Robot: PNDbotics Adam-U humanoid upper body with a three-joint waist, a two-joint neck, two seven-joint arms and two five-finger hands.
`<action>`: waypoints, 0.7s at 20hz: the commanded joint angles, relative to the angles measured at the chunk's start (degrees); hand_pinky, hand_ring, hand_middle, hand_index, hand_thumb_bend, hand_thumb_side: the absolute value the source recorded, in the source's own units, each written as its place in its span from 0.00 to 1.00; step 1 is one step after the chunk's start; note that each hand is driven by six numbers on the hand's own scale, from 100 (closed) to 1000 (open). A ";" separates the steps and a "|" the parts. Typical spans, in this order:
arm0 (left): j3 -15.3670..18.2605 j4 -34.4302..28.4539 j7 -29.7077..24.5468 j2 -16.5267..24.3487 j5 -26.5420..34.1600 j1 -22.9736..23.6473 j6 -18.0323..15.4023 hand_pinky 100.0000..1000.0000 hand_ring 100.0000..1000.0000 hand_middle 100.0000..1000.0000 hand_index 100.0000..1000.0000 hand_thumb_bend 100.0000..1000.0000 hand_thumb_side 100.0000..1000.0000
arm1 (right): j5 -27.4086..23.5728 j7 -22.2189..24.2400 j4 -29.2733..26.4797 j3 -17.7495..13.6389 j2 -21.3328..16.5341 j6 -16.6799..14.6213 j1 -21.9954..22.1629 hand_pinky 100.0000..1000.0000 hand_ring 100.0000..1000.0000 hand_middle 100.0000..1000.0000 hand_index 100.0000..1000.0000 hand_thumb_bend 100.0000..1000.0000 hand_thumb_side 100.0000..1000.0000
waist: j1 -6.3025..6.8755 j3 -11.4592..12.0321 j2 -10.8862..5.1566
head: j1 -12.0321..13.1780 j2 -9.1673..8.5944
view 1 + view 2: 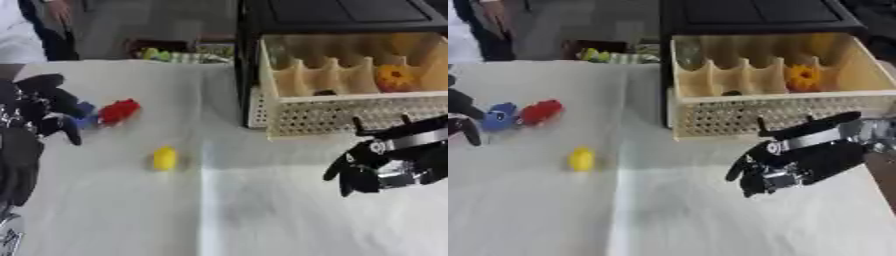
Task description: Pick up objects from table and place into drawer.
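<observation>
A small yellow object lies on the white table near the middle left. Further left, a red object and a blue object sit side by side. The open cream drawer stands at the back right, with an orange flower-shaped object in one compartment and a small dark thing in another. My right hand hovers in front of the drawer, fingers curled downward, holding nothing. My left hand sits at the left edge next to the blue object, fingers relaxed.
The drawer pulls out of a black cabinet at the back right. Beyond the table's far edge stands a box with green and yellow things. A person stands at the far left, away from the objects.
</observation>
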 commanded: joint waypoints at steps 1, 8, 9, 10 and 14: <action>0.22 -1.17 -0.19 0.30 -0.48 -0.44 0.09 0.26 0.51 0.50 0.73 0.03 0.98 | 0.95 0.03 2.69 -0.32 0.02 -0.67 -1.86 0.67 0.76 0.65 0.91 0.14 0.95 | -0.14 0.25 -0.74 | -0.21 -1.03; 0.19 -1.17 -1.21 -0.20 -0.67 -0.28 0.06 0.27 0.51 0.50 0.74 0.03 0.98 | 2.48 0.03 8.54 -0.66 2.51 -2.24 -4.84 0.66 0.76 0.65 0.91 0.14 0.95 | -0.21 0.86 -0.19 | -0.37 -1.69; 0.21 -1.17 -1.30 -0.27 -0.71 -0.25 0.11 0.27 0.51 0.50 0.74 0.03 0.99 | 2.65 0.03 9.13 -0.67 2.83 -2.49 -5.23 0.66 0.76 0.64 0.91 0.15 0.95 | -0.22 0.88 -0.12 | -0.35 -1.73; 0.22 -1.17 -1.39 -0.32 -0.77 -0.23 0.16 0.27 0.51 0.50 0.74 0.03 0.99 | 2.76 0.03 9.65 -0.67 3.14 -2.71 -5.62 0.66 0.76 0.64 0.91 0.15 0.95 | -0.23 0.88 -0.06 | -0.32 -1.79; 0.15 -1.17 -1.73 -0.57 -0.96 -0.16 0.33 0.27 0.51 0.50 0.74 0.03 0.99 | 2.92 0.03 12.04 -0.68 4.78 -3.01 -7.76 0.66 0.75 0.62 0.89 0.16 0.96 | -0.21 0.88 0.16 | -0.42 -2.05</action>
